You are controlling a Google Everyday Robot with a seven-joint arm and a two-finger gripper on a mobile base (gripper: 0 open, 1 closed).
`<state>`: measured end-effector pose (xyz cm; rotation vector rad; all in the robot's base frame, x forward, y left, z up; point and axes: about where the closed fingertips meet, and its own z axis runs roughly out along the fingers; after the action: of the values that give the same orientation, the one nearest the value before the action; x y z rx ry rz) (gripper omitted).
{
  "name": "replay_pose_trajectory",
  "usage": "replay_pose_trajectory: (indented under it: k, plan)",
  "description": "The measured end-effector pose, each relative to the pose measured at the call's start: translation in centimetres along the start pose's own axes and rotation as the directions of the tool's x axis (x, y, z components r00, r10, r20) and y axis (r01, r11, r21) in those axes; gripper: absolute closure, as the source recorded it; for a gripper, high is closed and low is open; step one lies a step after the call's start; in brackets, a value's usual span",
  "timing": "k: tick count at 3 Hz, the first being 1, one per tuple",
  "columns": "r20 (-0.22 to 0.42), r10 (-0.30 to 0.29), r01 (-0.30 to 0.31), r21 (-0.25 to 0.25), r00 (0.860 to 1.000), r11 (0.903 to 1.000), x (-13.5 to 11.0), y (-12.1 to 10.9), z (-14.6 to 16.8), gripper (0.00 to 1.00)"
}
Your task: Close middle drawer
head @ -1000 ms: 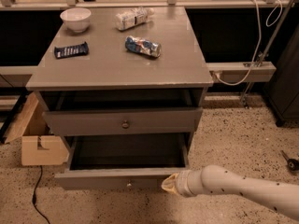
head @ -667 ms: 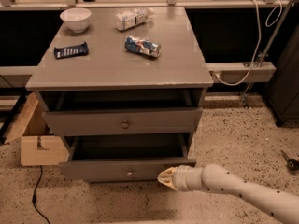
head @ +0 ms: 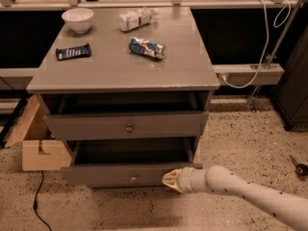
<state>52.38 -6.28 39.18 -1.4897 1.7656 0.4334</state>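
Note:
The grey cabinet (head: 115, 71) stands in the middle of the camera view. The middle drawer (head: 106, 174), with a low grey front and a small pale knob (head: 134, 179), is pulled out a short way, its dark tray showing above the front. My gripper (head: 169, 179), with pale yellow tips on a white arm coming from the lower right, is shut and empty. It presses against the right end of the drawer's front. The top drawer (head: 91, 125), with a darker knob, also stands slightly out. The lowest drawer is hidden.
On the cabinet top lie a white bowl (head: 77, 19), a dark snack bar (head: 73, 51), a blue and silver can and a pale bottle (head: 137, 18). A cardboard box (head: 38, 150) stands on the floor at the left, with a black cable (head: 36, 203) near it. A wall rail (head: 248, 73) runs at the right.
The middle drawer has slid well back into the cabinet. My gripper has moved inward with it, staying against the right end of its front.

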Motion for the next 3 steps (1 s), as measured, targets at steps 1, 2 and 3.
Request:
replay_pose_trajectory:
  k: [1,2,3]
  plan:
    - [-0.012,-0.015,0.015,0.001,1.0,0.9999,1.2,-2.1,1.4,1.0]
    - [-0.024,-0.021,0.021,0.013,1.0,0.9997,2.2,-3.9,2.2,1.0]
    - [-0.025,-0.024,0.026,0.062,0.999,0.9978,3.0,-6.5,2.4,1.0]
